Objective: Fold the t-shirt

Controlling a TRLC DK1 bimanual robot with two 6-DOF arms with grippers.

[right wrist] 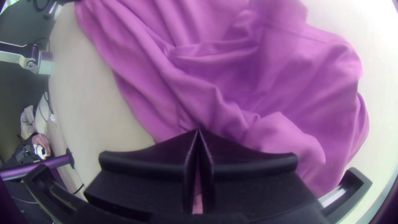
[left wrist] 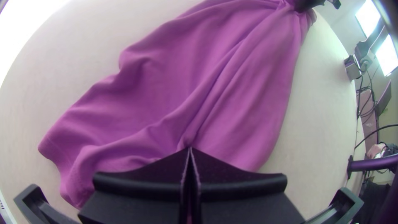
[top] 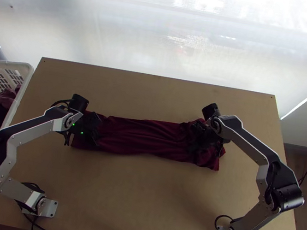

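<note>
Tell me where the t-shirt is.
In the top view, the t-shirt lies in a strip across the middle of the table, left end effector and right end effector near its ends.

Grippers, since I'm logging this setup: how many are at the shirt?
2. In the top view, the left gripper is near the left end of the shirt, the right gripper toward its right end, both shut on the fabric.

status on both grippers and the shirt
Left gripper shut at the shirt's left part; right gripper shut at its right part; t-shirt in a long rumpled strip across the table.
</note>
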